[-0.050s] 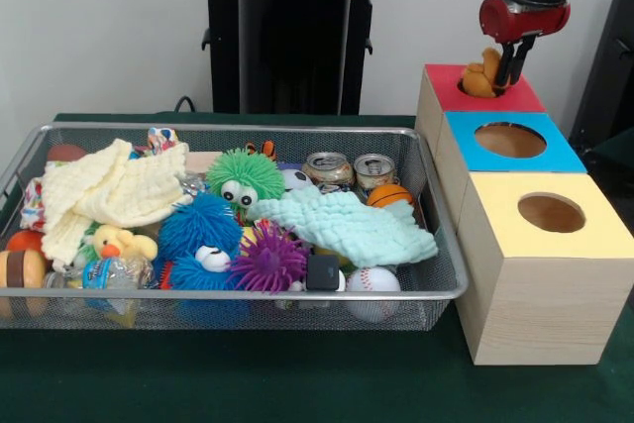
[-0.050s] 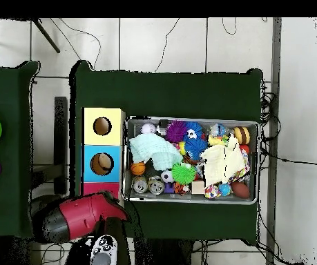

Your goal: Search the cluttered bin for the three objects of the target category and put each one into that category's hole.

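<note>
One tool [image 1: 512, 74], dark-fingered under a red wrist, hangs over the red-topped box [image 1: 482, 98] with its fingers closed on an orange-brown plush toy [image 1: 481, 74]; the toy sits at the mouth of that box's hole, partly sunk below the rim. In the overhead view the red and black arm [image 2: 85, 215] covers this box and the tool itself is hidden.

Three boxes in a row, touching — next to the red-topped box comes the blue-topped box [image 1: 510, 143], then the yellow-topped box [image 1: 548, 215], each with a round hole in its lid. All stand on the green worktop [image 1: 297, 378].

One wire-mesh bin [image 1: 218, 304], just beside the row of boxes, on the side away from the arm in the overhead view. Contents, counted outward from the boxes:
- two opened tin cans [image 1: 349, 169], side by side at the bin's rear wall;
- a small basketball [image 1: 390, 195] touching the cans;
- a mint-green cloth [image 1: 347, 225] spread below the cans;
- a baseball [image 1: 373, 280] and a black block [image 1: 322, 271] at the front wall;
- a green furry ball with googly eyes [image 1: 244, 177], a purple spiky ball [image 1: 269, 258], a blue furry ball [image 1: 201, 240] — clustered mid-bin;
- a pale yellow cloth [image 1: 109, 193] over the end farthest from the boxes;
- a yellow duck toy [image 1: 119, 243] beneath that cloth's edge.
</note>
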Motion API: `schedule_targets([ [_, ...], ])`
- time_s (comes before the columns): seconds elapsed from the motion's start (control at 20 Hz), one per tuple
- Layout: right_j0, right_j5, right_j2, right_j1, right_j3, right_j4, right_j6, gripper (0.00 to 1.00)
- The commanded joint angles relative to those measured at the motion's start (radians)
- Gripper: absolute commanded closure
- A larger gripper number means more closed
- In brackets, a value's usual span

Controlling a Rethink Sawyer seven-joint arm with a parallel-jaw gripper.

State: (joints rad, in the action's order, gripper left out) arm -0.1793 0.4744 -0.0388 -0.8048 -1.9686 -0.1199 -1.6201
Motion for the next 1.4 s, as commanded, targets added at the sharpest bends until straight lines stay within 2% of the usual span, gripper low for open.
schedule_targets([
  [0.05, 0.0, -0.024, -0.022, 0.043, 0.02, 0.012, -0.166, 1.0],
  [0.85, 0.053, -0.056, -0.055, 0.035, -0.014, 0.013, -0.134, 1.0],
  [0.9, 0.057, -0.059, -0.056, 0.035, -0.014, 0.011, -0.132, 0.0],
  [1.4, 0.06, -0.058, -0.057, 0.033, -0.016, 0.011, -0.133, 0.0],
])
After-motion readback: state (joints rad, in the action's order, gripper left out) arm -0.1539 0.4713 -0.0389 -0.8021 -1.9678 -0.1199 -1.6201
